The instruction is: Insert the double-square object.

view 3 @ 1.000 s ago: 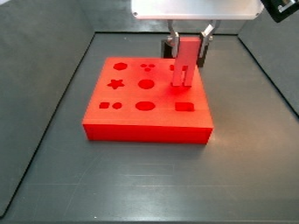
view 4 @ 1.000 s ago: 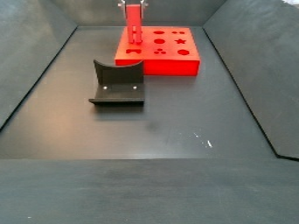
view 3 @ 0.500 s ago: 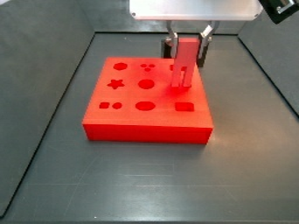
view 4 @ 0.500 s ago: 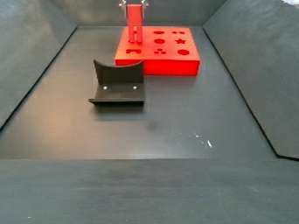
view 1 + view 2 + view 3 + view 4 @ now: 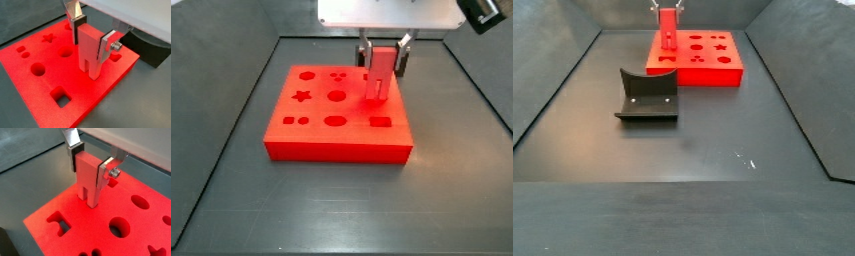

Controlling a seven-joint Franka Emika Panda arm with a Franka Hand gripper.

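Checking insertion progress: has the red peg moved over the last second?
A slight shift: the red peg, held by the gripper, sits a little lower at the same spot on the red block.

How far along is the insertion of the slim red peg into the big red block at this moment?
Done: the gripper has picked up the slim red peg and holds it upright between its silver fingers. In hand: the peg's lower end meets the top of the large flat red block, near one edge. Left: seating it fully and letting go; its depth cannot be told.
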